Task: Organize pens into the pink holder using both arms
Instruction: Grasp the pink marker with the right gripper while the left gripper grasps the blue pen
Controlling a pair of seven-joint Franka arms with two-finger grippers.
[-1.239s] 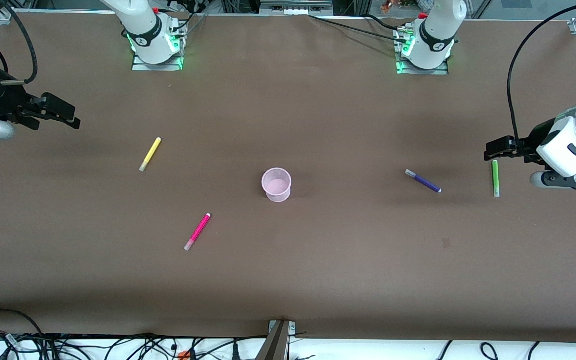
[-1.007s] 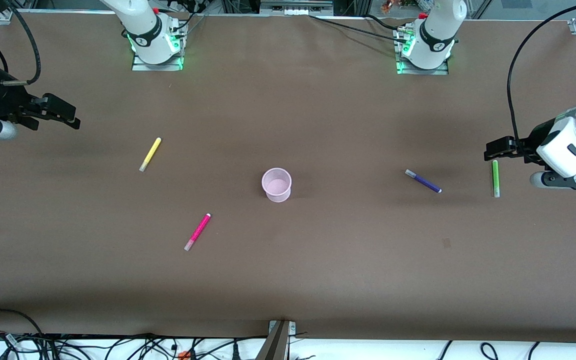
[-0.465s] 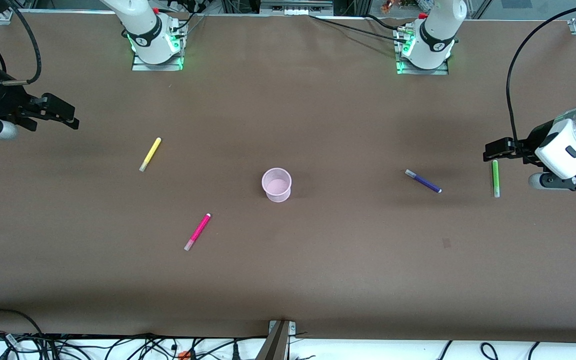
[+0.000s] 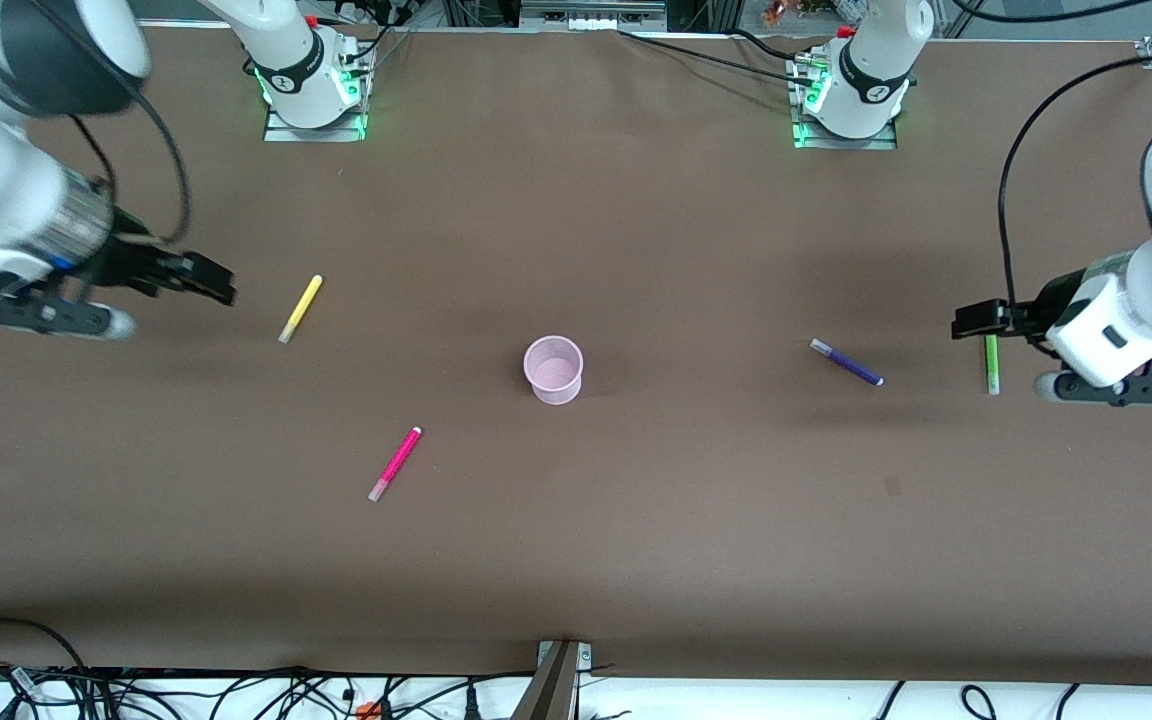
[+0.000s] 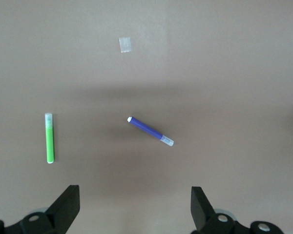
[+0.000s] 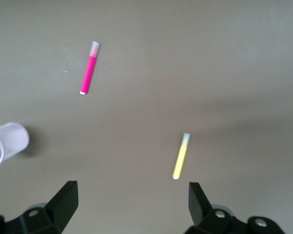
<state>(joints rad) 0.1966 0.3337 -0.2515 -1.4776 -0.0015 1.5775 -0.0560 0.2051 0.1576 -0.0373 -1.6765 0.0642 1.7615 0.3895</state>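
all four pens lie loose on the bench around the empty holder [image 4: 553, 368]. the right gripper [image 4: 208, 283], fingers spread, hangs beside the yellow pen [image 4: 300, 308]; the left gripper [image 4: 976, 320], also spread, hangs over the green pen [image 4: 990, 364], each likely lining up a pick.

No text, label, brand, number or sign can be read in any view. The black collars on the two arm bases [image 4: 288, 72] [image 4: 866, 88] carry small white marks, too small to make out. The pens and the pink holder [image 4: 553, 369] show no print. A small pale patch [image 5: 125, 44] sits on the tabletop [image 4: 636, 520], with no writing visible on it.
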